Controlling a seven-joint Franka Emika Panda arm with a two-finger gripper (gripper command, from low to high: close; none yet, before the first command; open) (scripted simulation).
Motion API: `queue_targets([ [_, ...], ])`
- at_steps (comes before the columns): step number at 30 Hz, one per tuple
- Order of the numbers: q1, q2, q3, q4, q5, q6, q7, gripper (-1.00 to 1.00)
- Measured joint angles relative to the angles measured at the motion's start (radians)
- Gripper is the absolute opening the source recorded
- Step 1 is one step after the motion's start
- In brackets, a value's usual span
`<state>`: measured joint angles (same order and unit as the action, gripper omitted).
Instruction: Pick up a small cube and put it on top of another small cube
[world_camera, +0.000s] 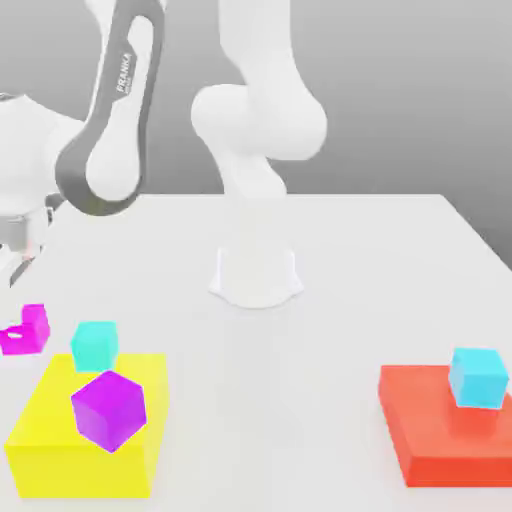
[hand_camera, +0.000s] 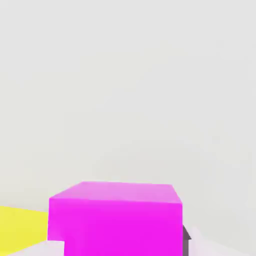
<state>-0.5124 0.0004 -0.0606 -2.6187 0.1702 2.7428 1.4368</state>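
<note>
While clamped: small cube.

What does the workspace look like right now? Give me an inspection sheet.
Surface: white table, level.
Job's things: small magenta cube at the exterior view's left edge, beside the yellow block.
Clutter: purple cube on the yellow block; left cyan cube at that block's far edge; right cyan cube on the red block.
Grippers: tool at the small magenta cube; whether it holds the cube cannot be told.
Cables: nothing seen.
Surroundings: plain grey backdrop; robot base mid-table.
</note>
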Motion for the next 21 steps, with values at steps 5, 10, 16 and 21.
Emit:
queue_targets([
  [5, 0.211, -0.03, 0.124, 0.051, 0.001, -0.079, 0.205, -1.0],
  [10, 0.447, -0.052, 0.243, 0.088, -0.022, -0.158, 0.435, -1.0],
  [16, 0.707, -0.071, 0.393, 0.131, -0.053, -0.252, 0.714, -1.0],
  [21, 0.796, -0.046, 0.461, 0.115, -0.136, -0.271, 0.91, -1.0],
])
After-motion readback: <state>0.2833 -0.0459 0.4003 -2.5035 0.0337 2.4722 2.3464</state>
